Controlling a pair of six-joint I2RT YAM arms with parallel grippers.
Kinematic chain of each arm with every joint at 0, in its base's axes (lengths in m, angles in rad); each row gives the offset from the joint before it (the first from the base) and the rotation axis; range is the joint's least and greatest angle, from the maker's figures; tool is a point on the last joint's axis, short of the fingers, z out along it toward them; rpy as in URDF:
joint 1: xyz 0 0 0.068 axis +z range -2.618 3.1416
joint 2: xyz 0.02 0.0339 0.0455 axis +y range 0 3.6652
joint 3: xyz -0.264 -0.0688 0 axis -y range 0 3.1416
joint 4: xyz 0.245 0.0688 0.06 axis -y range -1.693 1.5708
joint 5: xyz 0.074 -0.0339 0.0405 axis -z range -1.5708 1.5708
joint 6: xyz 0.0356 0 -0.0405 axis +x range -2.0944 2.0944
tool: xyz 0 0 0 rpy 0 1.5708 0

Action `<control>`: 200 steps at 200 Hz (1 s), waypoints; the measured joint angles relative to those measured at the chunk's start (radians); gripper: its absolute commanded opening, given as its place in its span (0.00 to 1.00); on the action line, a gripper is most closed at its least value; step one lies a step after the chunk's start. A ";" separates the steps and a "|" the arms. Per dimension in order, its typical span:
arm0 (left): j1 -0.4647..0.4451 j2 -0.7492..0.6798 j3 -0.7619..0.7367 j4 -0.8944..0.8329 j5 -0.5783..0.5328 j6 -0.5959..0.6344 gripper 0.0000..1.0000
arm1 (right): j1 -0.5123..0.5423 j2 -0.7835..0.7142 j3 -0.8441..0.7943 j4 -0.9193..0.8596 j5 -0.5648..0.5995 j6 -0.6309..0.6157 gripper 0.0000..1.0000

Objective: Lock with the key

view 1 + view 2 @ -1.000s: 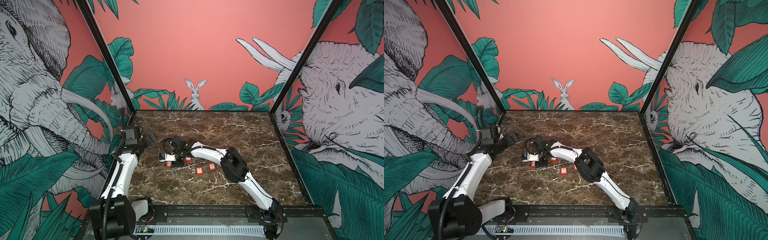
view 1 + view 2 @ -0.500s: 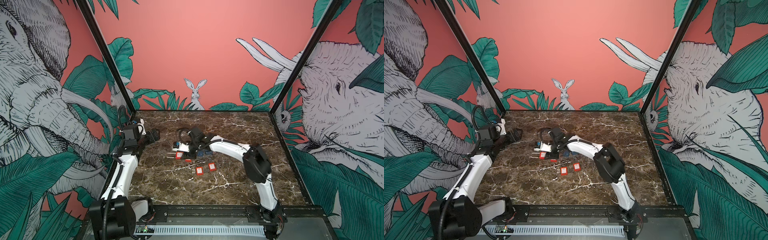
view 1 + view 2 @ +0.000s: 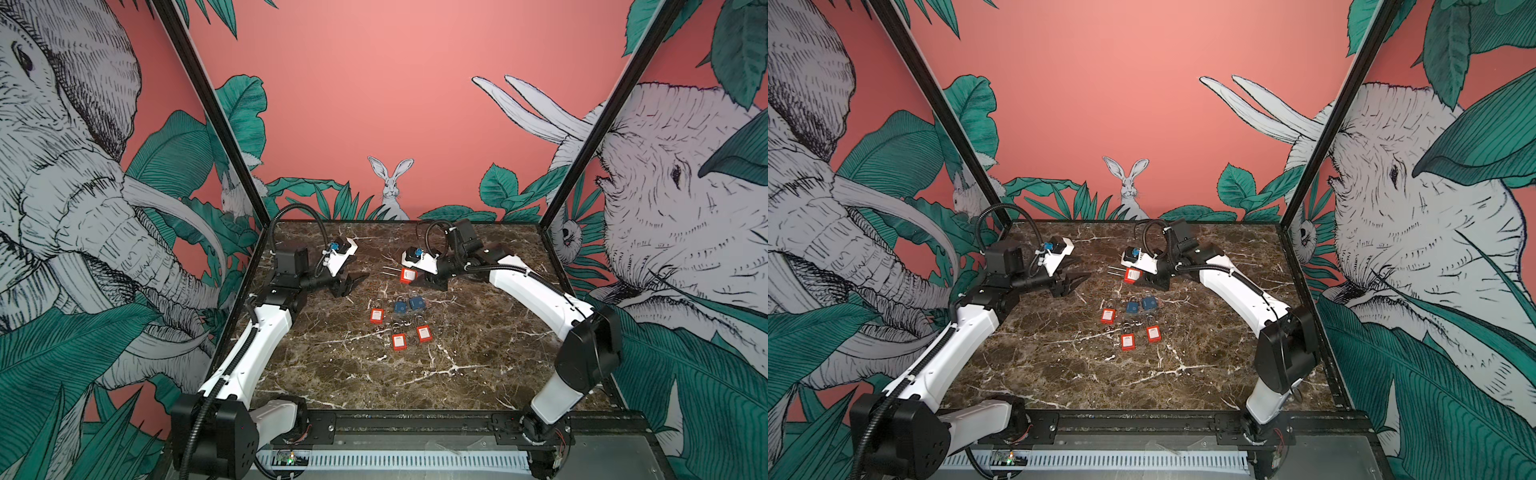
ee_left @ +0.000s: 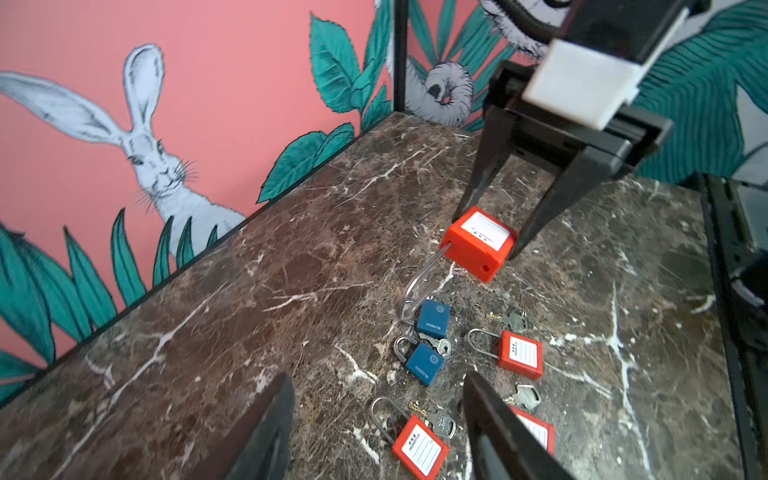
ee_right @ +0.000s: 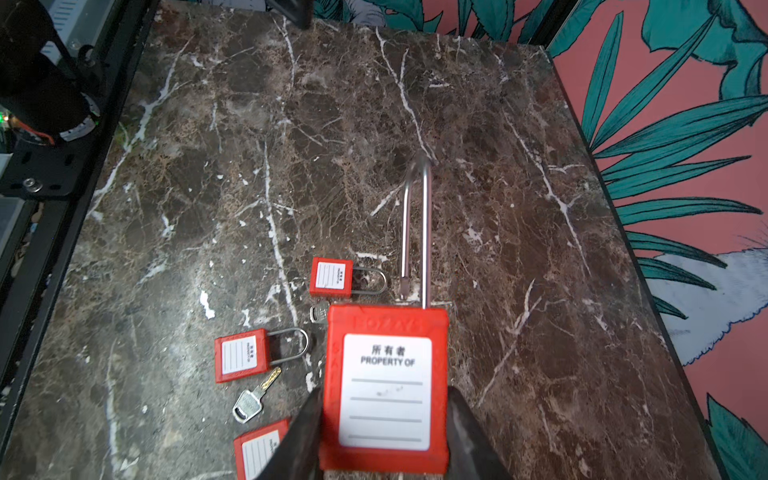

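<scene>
We judged the task barely under way. The right gripper (image 4: 488,235) had its jaws closed partway on the body of the long-shackled red padlock (image 5: 385,386), one finger on each narrow side. It held the lock clear of the table (image 3: 332,374), above and just past the far edge of the cluster of small padlocks (image 3: 400,309). That pickup was the only step we could count as done.

The left gripper (image 4: 377,378) hovered off the cluster's far left corner, its jaws moderately apart with nothing between them. No key sat in the held lock as far as we could see. A loose key (image 5: 250,400) lay flat within the cluster, beside one of its red locks. In our judgement nearly everything was left to do: fetching a key, seating it, closing the shackle and turning.

The padlock itself had a blocky red plastic body with a white label (image 5: 385,361) reading "PROPERTY OF" above blank lines. Its steel shackle (image 5: 424,232) was long and narrow, pointing away from the fingers and out over the table beyond the cluster. The shackle looked unlatched: one leg ran into the body, while the shorter leg ended just short of it with a gap showing. We could not make out the keyhole.
</scene>
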 measured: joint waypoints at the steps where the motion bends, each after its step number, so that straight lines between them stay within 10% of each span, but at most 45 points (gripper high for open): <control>1: 0.000 0.002 0.000 -0.001 0.001 0.005 0.65 | 0.000 -0.002 0.000 -0.004 0.000 -0.002 0.14; 144: -0.137 0.176 0.090 -0.082 0.098 0.255 0.42 | 0.001 -0.077 -0.027 -0.070 -0.003 -0.039 0.14; 200: -0.163 0.215 0.120 -0.085 0.111 0.254 0.17 | 0.007 -0.077 -0.027 -0.078 0.000 -0.048 0.14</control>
